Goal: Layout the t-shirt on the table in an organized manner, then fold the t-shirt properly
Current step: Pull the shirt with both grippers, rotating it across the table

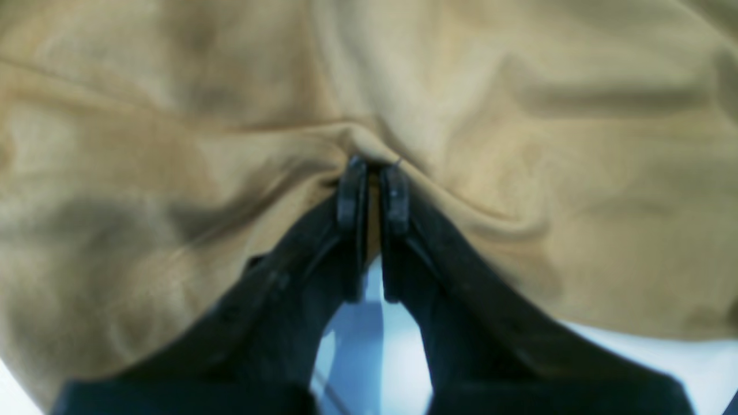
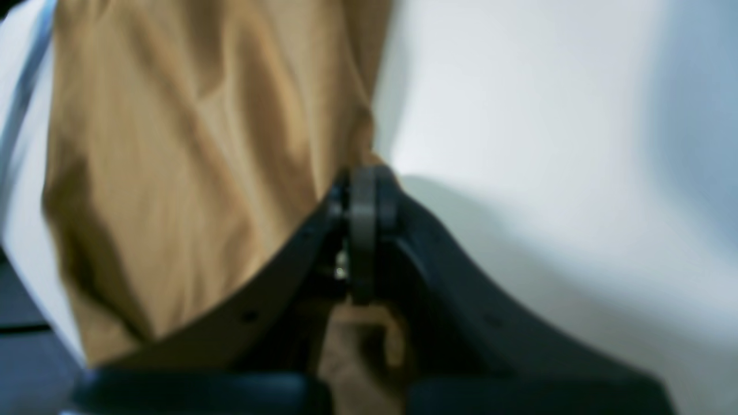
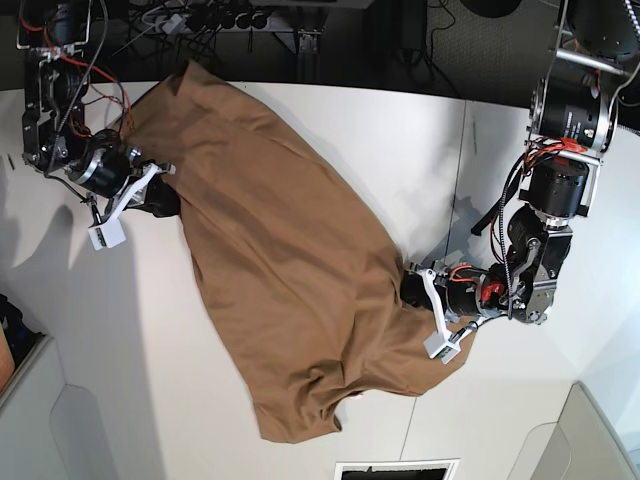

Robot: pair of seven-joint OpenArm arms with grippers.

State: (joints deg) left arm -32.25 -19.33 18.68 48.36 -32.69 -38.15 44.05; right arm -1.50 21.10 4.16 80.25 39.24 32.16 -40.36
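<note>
The tan t-shirt point(image 3: 285, 255) lies stretched diagonally across the white table point(image 3: 380, 130), from the far left to the near middle, wrinkled and bunched at its near end. My left gripper point(image 3: 408, 287) is shut on a fold of the t-shirt point(image 1: 461, 104) at its right edge; the left wrist view shows cloth pinched between the fingertips point(image 1: 351, 190). My right gripper point(image 3: 165, 198) is shut on the shirt's left edge near its far end; the right wrist view shows the gripper point(image 2: 364, 190) closed with tan cloth point(image 2: 190, 173) hanging beside and behind it.
A dark seam point(image 3: 458, 180) runs across the table at the right. Cables and dark equipment point(image 3: 220, 20) lie beyond the far edge, where the shirt's top corner reaches. A dark slot point(image 3: 395, 470) sits at the near edge.
</note>
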